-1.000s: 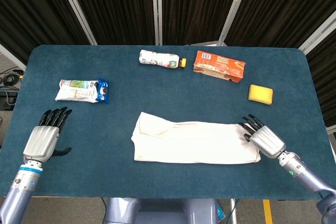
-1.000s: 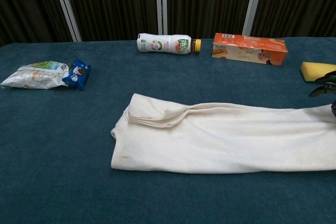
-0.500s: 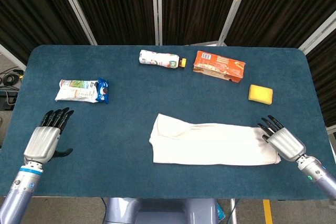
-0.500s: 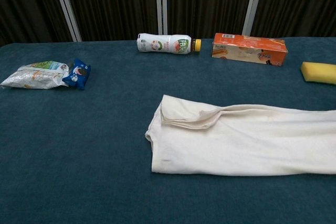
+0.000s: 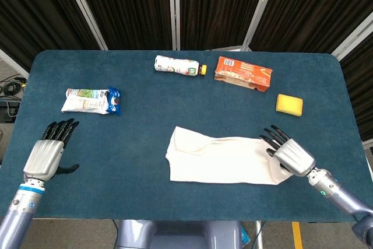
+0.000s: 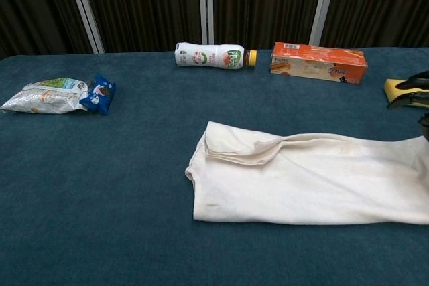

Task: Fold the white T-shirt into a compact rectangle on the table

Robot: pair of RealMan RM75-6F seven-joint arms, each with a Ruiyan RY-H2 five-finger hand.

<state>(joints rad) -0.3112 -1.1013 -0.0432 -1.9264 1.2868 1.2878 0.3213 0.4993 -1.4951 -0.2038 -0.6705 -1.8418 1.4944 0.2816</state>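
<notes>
Desk point(image 5: 175, 91): dark blue felt-like cover, rounded corners; black pleated curtains point(image 5: 134, 4) with pale vertical rails behind. White T-shirt point(image 5: 224, 160), folded into a long band, lies right of centre near the front edge. Right robot hand point(image 5: 287, 154) lifts the band's right end, fingers spread and extended. Left robot hand point(image 5: 49, 151) sits apart at the front left, fingers wide, holding nothing. Far side: bottle point(image 5: 179, 66) on its side, orange box point(image 5: 243, 73), yellow sponge point(image 5: 289, 104). Left: snack packet point(image 5: 86, 100), blue wrapper point(image 5: 114, 101) touching it.
</notes>
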